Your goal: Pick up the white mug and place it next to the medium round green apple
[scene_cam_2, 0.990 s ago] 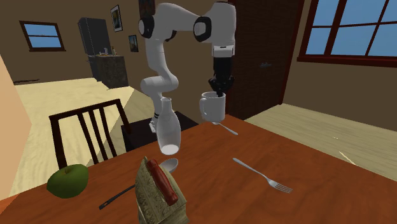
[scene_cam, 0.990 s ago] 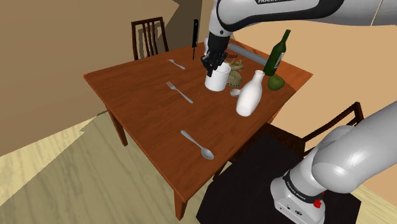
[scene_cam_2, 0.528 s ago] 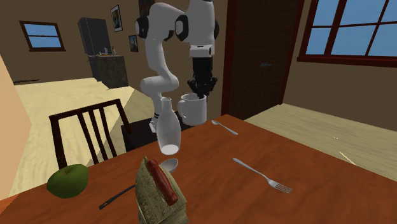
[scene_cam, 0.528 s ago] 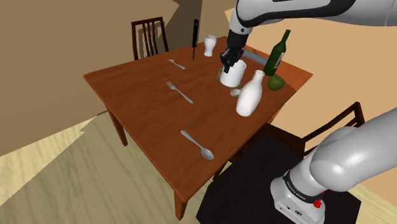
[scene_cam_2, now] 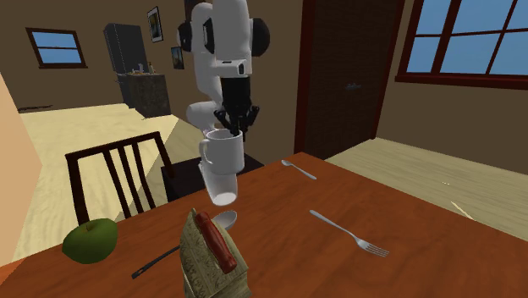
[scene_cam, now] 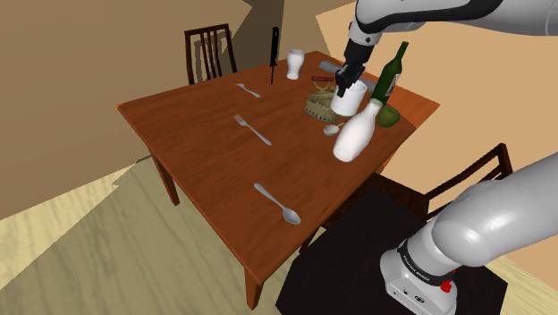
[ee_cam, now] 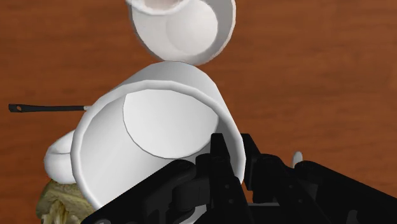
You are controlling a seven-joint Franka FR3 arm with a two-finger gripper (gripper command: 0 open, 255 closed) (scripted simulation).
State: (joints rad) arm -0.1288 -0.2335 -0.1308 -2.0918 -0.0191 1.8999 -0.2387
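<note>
A: Shoulder view. Where's the mug?
B: White mug (scene_cam: 345,101) hangs clear above the worktop (scene_cam: 206,134). The gripper (scene_cam: 346,89) is clamped on its rim from above. Green apple (scene_cam: 386,116) lies just to that view's right of the mug and a bit lower, at the foot of the dark bottle (scene_cam: 390,73). White vase (scene_cam: 352,136) is tipping, just in front of both.
A: Second exterior?
B: The mug (scene_cam_2: 222,152) is upright, handle toward that view's left, and overlaps the vase (scene_cam_2: 222,190) neck. Apple (scene_cam_2: 90,240) sits low and left, near the worktop edge. I'd say the move is left and down in that view, skirting the vase.
A: Wrist?
B: The gripper (ee_cam: 233,164) pinches the mug (ee_cam: 149,130) wall, one finger inside and one outside. The vase (ee_cam: 181,25) mouth lies just beyond the mug rim. Vase clearance looks like the thing to watch on the way down.
</note>
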